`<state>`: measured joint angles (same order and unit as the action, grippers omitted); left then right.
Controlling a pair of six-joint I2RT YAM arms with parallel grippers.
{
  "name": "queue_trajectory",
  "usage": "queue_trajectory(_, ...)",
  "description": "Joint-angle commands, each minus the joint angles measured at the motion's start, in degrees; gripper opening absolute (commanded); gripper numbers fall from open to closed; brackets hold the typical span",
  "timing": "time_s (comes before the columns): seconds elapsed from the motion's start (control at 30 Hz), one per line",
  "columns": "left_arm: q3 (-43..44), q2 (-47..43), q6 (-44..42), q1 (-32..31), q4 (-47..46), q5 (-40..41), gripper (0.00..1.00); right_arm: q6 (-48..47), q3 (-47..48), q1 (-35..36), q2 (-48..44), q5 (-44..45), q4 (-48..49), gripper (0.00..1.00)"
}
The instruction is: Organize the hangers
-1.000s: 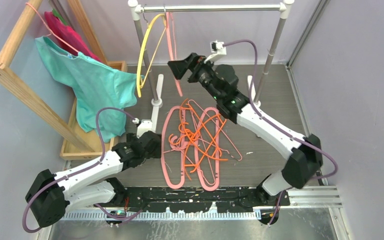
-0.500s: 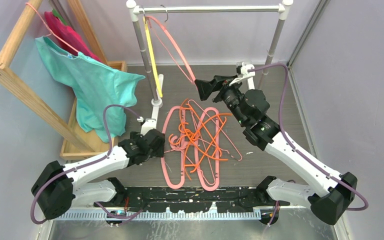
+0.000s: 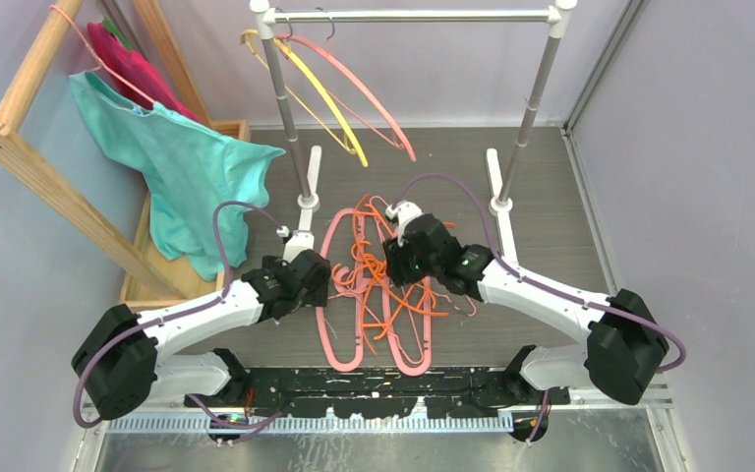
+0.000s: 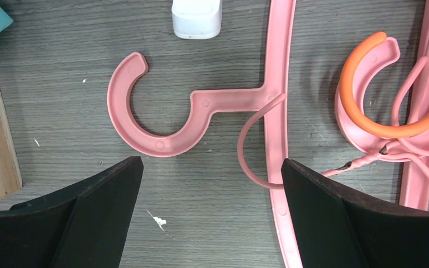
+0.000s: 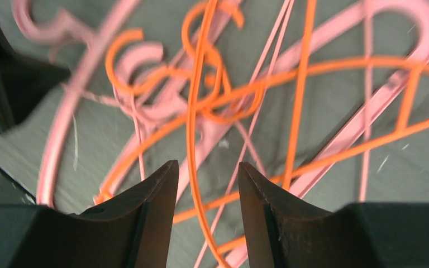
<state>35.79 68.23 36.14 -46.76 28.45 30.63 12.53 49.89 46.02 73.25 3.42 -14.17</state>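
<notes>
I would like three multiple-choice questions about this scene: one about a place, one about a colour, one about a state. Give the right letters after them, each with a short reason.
1. Where is the right pincer?
A. at the metal rail
B. low over the pile of hangers
C. beside the wooden frame

2. What colour is the hook lying below the left pincer?
A. orange
B. yellow
C. pink

3. How is the left pincer?
A. open, holding nothing
B. shut on a hanger
C. shut on the teal cloth

Answers:
1 B: the top view shows it above the pile.
2 C: the left wrist view shows a pink hook.
3 A: its fingers stand wide apart and do not touch the hook.
</notes>
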Motion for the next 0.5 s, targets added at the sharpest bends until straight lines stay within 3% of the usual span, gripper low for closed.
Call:
queue_trajectory(0.0,2.1,0.8,-0.2,0.2,-2.2,0.4,0.98,-0.5,-2.1,3.3,-0.7,-4.0,-1.3,0.49)
queue_trajectory(0.27,2.2,2.2,0.2,0.2,-3.0,-0.2,0.98,-0.3,-5.6,5.2,1.5,-5.5,-0.3,0.51)
queue_trajectory(0.47,1.9,2.2,0.8,0.3,-2.9,-0.3,0.98,-0.2,-7.6,5.2,5.7,-1.5,3.3,0.51)
